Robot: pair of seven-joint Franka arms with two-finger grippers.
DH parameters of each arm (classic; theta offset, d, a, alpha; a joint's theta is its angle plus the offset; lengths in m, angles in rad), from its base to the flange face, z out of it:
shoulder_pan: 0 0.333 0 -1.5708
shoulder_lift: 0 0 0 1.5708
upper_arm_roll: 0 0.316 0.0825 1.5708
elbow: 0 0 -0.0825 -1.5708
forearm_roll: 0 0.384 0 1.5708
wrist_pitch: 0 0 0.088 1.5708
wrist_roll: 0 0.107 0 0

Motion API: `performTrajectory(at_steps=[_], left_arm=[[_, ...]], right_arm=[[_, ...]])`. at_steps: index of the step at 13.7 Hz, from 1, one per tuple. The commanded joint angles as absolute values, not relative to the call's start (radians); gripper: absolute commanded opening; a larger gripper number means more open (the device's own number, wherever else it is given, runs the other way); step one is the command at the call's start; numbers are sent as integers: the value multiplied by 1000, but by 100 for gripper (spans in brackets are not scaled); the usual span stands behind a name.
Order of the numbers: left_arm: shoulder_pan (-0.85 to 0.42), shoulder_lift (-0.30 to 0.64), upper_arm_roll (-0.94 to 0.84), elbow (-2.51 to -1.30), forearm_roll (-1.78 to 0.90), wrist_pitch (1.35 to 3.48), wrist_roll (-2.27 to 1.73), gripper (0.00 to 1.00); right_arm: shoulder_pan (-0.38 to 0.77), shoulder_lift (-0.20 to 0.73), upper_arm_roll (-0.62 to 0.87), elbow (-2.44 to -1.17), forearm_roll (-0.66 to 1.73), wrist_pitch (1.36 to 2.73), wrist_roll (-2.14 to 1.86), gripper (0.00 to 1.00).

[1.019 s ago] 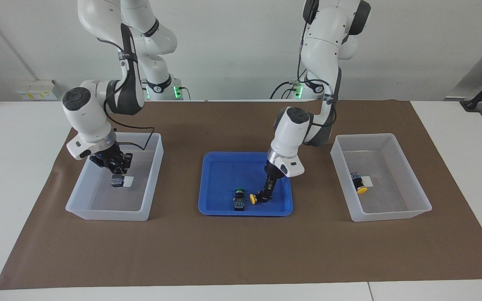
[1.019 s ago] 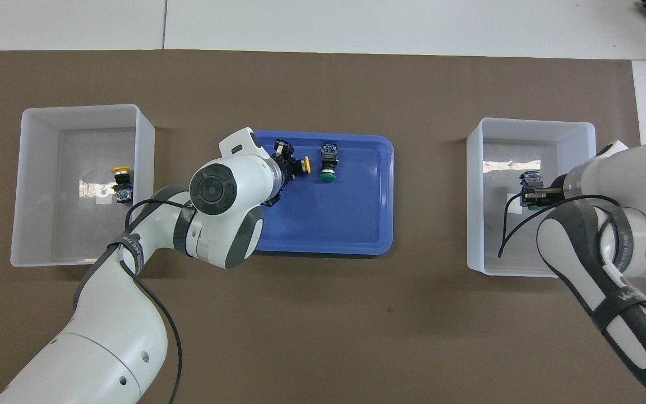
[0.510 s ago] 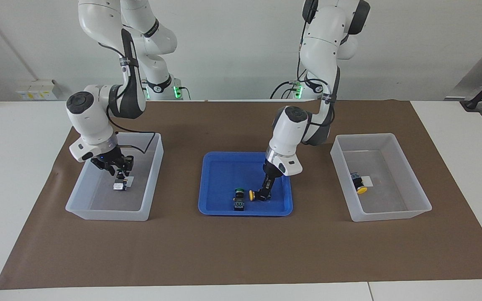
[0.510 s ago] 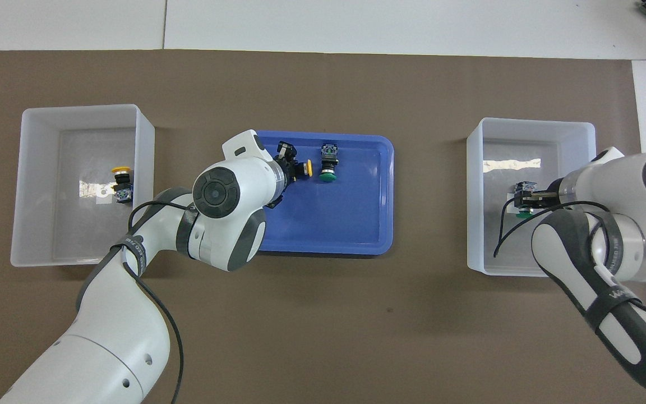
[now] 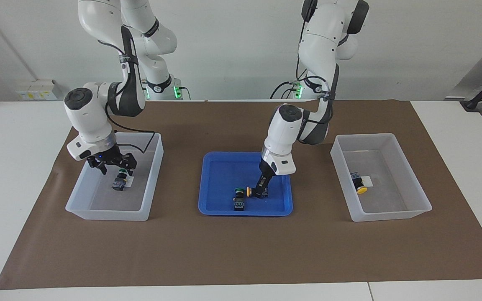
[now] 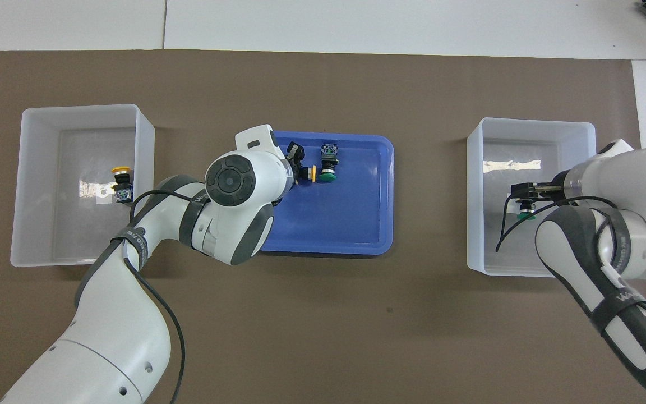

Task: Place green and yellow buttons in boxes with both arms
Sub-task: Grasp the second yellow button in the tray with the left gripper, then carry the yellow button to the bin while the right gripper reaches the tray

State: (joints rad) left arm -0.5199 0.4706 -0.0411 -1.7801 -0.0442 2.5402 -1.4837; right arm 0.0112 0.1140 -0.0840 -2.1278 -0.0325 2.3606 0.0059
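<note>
Right gripper [image 5: 115, 166] now opening up and lifting off green-capped push-button switch [image 5: 120, 182], which is sitting dropped on floor of translucent whitish plastic bin [image 5: 73, 200] at right arm's end. Left gripper [image 5: 261, 190] clamping yellow-capped switch [image 5: 250, 192], holding it just beside other green-capped switch [image 5: 238, 197] in shallow blue tray [image 5: 220, 167]. Second yellow-capped switch [image 5: 358, 182] lying in matching bin [image 5: 408, 184]. Guessing two down, two left.
</note>
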Motion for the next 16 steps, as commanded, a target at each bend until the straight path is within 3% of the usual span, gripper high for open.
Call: performTrajectory(at_steps=[1, 6, 9, 12, 14, 16], left_arm=[[-520, 479, -28, -1668, -18, 2398, -1427, 0], [-419, 424, -37, -1579, -28, 2174, -1162, 0], [-293, 364, -43, -1554, -86, 2015, -897, 0], [-166, 364, -41, -1467, -113, 1828, -592, 0], [-74, 362, -41, -1462, -147, 1787, -343, 0], [-5, 356, -35, -1466, -152, 1773, -150, 0]], right_arm=[[26, 54, -74, -2077, -43, 2268, 28, 100], [47, 5, -64, -1977, -43, 2100, 34, 100], [116, -5, -63, -1954, -48, 2091, 145, 100], [196, 11, -63, -1908, -52, 2095, 286, 100], [276, 53, -63, -1840, -51, 2095, 363, 100], [381, 159, -63, -1725, -51, 2098, 495, 100]])
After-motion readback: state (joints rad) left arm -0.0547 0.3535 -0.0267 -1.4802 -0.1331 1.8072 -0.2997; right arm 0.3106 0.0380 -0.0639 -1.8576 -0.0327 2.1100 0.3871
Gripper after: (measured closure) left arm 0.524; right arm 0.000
